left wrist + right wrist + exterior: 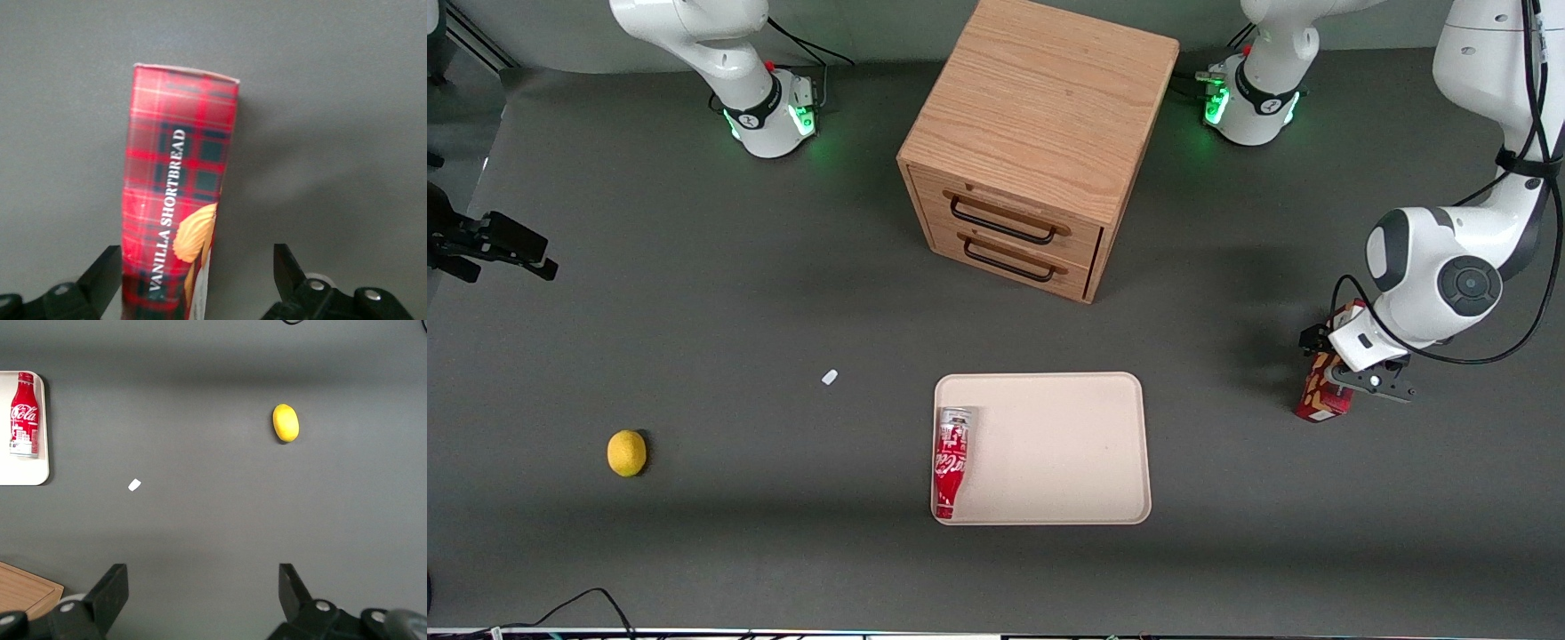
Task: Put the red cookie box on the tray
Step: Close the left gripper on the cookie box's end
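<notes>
The red cookie box (1319,400) stands on the grey table toward the working arm's end, well apart from the tray. In the left wrist view the box (177,180) shows dark red tartan, the words "Vanilla Shortbread" and a tan cookie picture. My left gripper (1352,372) sits over the box. Its fingers are open around the box (197,267): one finger (107,273) is close beside the box, the other (285,270) stands apart with a clear gap. The cream-beige tray (1067,444) lies near the middle of the table, nearer the front camera than the cabinet.
A red cola bottle (951,462) lies in the tray along the rim nearest the parked arm's end. A wooden drawer cabinet (1032,151) stands farther back. A yellow lemon (626,452) and a small white scrap (830,377) lie toward the parked arm's end.
</notes>
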Tool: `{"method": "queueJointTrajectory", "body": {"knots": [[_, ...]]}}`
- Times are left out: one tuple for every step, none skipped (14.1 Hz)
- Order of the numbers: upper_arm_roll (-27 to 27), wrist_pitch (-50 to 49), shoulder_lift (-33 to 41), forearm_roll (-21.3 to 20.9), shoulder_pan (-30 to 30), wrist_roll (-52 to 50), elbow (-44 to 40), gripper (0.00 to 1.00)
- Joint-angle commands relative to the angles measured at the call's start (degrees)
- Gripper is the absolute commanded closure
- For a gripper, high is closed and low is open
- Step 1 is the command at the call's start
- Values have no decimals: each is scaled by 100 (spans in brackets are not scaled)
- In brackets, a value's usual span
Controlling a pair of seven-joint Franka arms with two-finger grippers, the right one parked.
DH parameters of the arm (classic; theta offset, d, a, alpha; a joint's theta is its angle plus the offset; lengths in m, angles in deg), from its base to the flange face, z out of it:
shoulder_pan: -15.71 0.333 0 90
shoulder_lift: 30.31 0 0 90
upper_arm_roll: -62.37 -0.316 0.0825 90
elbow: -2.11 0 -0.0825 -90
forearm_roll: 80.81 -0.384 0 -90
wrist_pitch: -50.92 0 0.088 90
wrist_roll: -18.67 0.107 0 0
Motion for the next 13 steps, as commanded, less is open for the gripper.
{"method": "queueJointTrajectory", "body": {"knots": [[-155,159,-56,-78,-50,110,21,9],[-155,159,-65,-78,-50,110,12,16],[-155,159,-74,-78,-59,110,3,24],[-155,168,-83,-78,-59,110,-6,28],[-155,168,-92,-70,-59,101,-6,31],[-155,168,-92,-70,-67,101,-6,36],[-155,159,-92,-70,-67,101,-6,45],[-155,168,-92,-70,-76,101,-6,62],[-155,159,-92,-70,-76,101,-6,83],[-155,142,-83,-70,-85,110,-23,100],[-155,98,-83,-70,-94,92,-41,100],[-155,80,-83,-61,-94,75,-50,100],[-155,80,-83,-61,-94,57,-59,100]]}}
